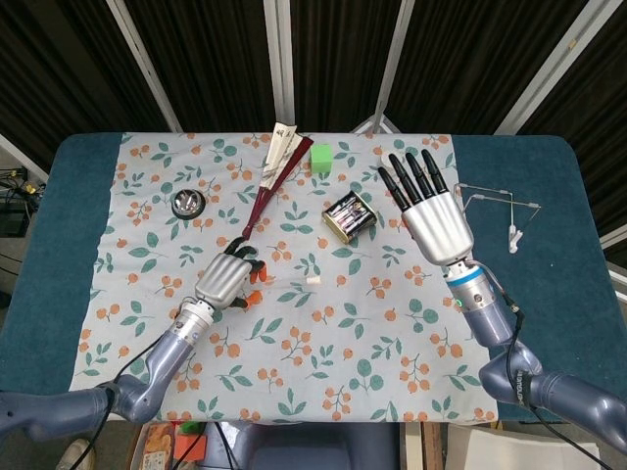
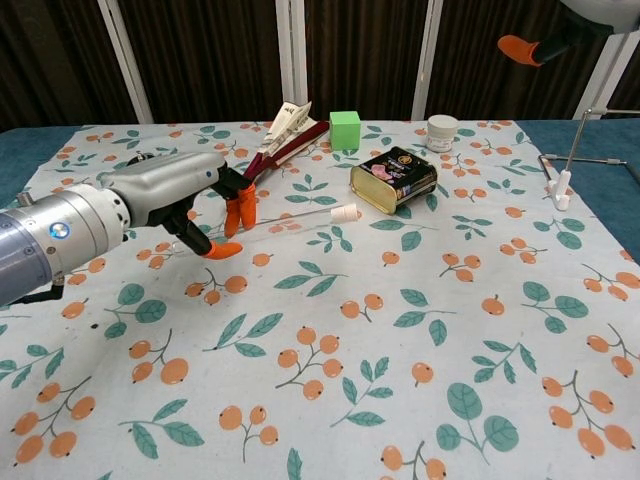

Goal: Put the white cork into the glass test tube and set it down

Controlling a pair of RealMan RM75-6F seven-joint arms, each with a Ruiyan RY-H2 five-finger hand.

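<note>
1. The step in hand appeared to be the set-down, nearly finished; done well, the left hand (image 2: 190,205) needed to lower the tube to the cloth, then draw its orange-tipped fingers (image 2: 234,211) straight away from the glass, so the tube neither rolled nor lost its stopper.
2. That hand hovered, gripping the tube near its closed end; the right hand (image 1: 431,211) was raised, fingers spread, empty.
3. The clear glass test tube (image 2: 295,219) was held just above the floral tablecloth (image 2: 400,330), its white cork (image 2: 345,212) seated in the mouth, near the black tin (image 2: 393,179).
</note>
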